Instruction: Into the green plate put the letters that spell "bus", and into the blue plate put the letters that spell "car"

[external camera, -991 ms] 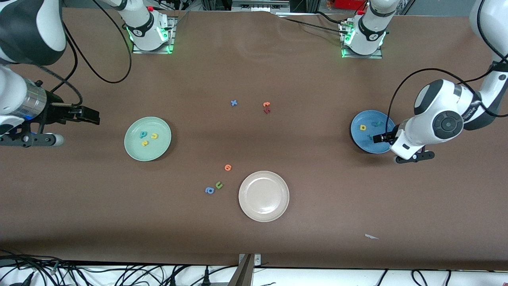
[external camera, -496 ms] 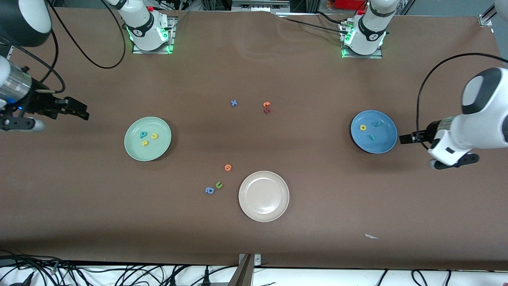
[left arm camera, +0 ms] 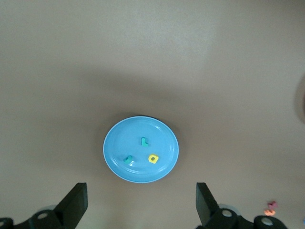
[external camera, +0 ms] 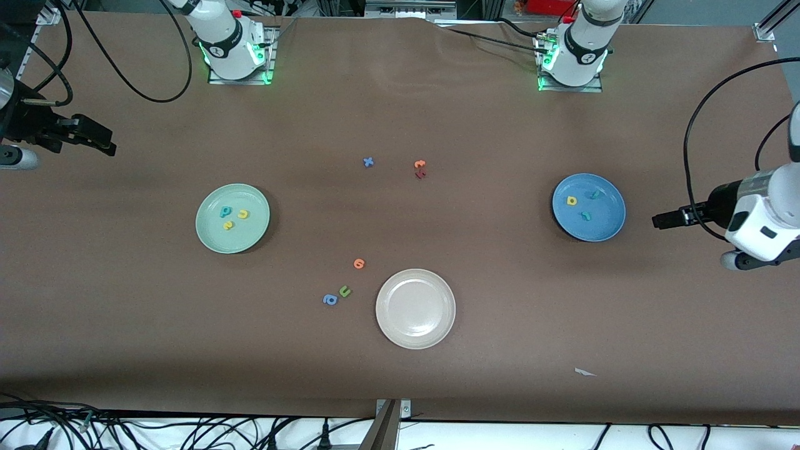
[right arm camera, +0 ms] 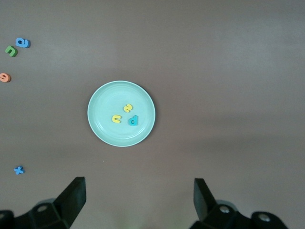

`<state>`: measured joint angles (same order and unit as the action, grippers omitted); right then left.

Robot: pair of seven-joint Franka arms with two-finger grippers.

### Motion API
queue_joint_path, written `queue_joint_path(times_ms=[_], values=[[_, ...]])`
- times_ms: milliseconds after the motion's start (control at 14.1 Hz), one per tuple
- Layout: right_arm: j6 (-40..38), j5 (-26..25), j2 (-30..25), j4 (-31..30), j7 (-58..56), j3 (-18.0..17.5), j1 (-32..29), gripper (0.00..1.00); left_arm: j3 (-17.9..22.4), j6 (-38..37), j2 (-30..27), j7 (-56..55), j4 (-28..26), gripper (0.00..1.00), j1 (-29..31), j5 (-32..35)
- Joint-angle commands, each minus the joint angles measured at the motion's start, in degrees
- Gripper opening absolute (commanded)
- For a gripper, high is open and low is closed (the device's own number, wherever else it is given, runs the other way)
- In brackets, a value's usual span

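The green plate (external camera: 250, 232) (right arm camera: 107, 102) holds a teal b (external camera: 225, 212) (right arm camera: 133, 120), a yellow u (external camera: 242, 214) (right arm camera: 116, 118) and a yellow s (external camera: 229, 225) (right arm camera: 127, 108). In the blue plate (external camera: 603, 222) (left arm camera: 119, 143) lie a yellow a (external camera: 571, 200) (left arm camera: 153, 159), a teal c (external camera: 594, 194) (left arm camera: 127, 160) and a teal r (external camera: 585, 216) (left arm camera: 144, 141). My left gripper (external camera: 657, 220) (left arm camera: 140, 191) hangs open and empty over bare table past the blue plate, at the left arm's end. My right gripper (external camera: 107, 149) (right arm camera: 138, 186) is open and empty over the right arm's end.
A cream-white plate (external camera: 437, 325) sits nearer the front camera at mid-table. Loose letters lie around it: a blue x (external camera: 369, 162), an orange and a dark red letter (external camera: 419, 165), an orange letter (external camera: 359, 263), an olive u (external camera: 344, 290), a blue a (external camera: 330, 299). A white scrap (external camera: 584, 372) lies near the front edge.
Both arms have drawn outward. The left gripper left the blue plate's edge for the left arm's end; the right gripper moved toward its own end and the bases. No letters moved.
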<state>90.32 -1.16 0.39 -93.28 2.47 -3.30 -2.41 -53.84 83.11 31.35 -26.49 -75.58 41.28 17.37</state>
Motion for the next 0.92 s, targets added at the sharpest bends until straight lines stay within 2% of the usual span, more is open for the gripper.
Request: queue_joint_path(times_ms=[0, 212, 566, 637, 850], values=[[1.35, -0.08, 0.22, 0.90, 1.40, 1.27, 2.23, 1.00, 10.91, -6.02, 0.03, 1.36, 7.97, 1.00, -10.04, -4.87], [4.96, 0.27, 0.40, 0.82, 0.26, 4.26, 2.32, 1.00, 22.24, -6.74, -1.63, 1.45, 11.41, 1.00, -19.88, -9.18], [3.64, 3.00, 0.58, 0.99, 0.43, 4.36, 2.50, 1.00, 46.15, -6.12, -6.99, 5.83, 10.19, 1.00, -34.83, -23.93], [3.64, 2.91, 0.58, 0.90, 0.69, 4.36, 2.67, 1.00, 49.15, -5.51, -8.13, 7.23, 8.53, 1.00, -36.77, -25.09], [3.38, 2.47, 0.23, 0.99, 1.13, 3.22, 2.76, 1.00, 49.97, 2.81, -14.36, 7.69, -1.64, 1.00, -37.58, -25.19]])
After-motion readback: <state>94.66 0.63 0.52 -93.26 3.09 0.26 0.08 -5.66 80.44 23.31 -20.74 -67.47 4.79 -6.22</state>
